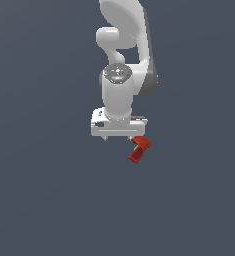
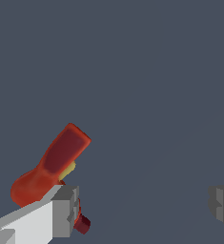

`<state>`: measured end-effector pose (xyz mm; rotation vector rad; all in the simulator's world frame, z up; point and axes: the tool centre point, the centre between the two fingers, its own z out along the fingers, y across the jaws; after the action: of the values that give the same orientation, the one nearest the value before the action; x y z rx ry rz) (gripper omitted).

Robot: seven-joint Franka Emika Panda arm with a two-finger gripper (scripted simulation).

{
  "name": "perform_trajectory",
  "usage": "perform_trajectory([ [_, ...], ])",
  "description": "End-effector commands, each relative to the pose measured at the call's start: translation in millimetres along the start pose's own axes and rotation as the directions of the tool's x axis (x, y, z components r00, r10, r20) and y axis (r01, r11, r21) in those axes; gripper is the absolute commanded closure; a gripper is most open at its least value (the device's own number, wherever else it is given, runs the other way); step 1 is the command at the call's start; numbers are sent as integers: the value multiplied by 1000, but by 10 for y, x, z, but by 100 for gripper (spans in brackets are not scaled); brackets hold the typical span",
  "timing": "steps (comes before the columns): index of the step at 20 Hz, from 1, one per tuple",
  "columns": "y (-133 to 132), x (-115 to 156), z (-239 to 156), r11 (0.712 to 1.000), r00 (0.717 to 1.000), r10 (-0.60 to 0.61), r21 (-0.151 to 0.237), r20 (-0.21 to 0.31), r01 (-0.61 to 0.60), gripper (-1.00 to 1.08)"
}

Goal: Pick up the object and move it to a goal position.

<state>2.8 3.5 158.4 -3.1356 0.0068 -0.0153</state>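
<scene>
The white Panda arm (image 1: pixel 126 45) is seen in the exterior view reaching down over a plain dark grey-blue surface (image 1: pixel 39 200). Its wrist ends in a white gripper (image 1: pixel 118 138), whose broad body is set across the picture and whose short fingertips point downward.

The object (image 1: pixel 139 149), a small dark-red bent piece, is seen just beneath the gripper body at the exterior view's right end. One limb is angled down toward the exterior view's left, and the bend lies close beside the right-hand fingertip.

In the wrist view the object (image 2: pixel 51 169) is shown larger: a flat-sided, rounded bar rises obliquely from a bulbous red end, with a small yellowish patch at the bend and a small dark-red stub beside the finger. It is placed against the outer side of one grey finger pad (image 2: pixel 66 212), not between the two pads. Whether it touches that pad or only lies just beside it cannot be told from these pictures.

The other finger pad (image 2: pixel 222 207) is seen well apart from the first, at the opposite edge of the wrist view. The jaws are spread wide, and nothing is held in the gap (image 2: pixel 144 209) between them; only bare surface is seen there. The object is therefore not grasped. Whether it rests on the surface cannot be judged, since no shadow or contact line is visible.
</scene>
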Motion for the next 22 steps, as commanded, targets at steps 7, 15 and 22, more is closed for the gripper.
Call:
perform_trajectory([
  [7,167,8,28,1000,1000,28,-12,5,-28,-100],
  [15,127,26,95,998,998,66,10,19,-66,-100],
  [22,-7,83,320,977,979,192,80,75,-197,-100],
])
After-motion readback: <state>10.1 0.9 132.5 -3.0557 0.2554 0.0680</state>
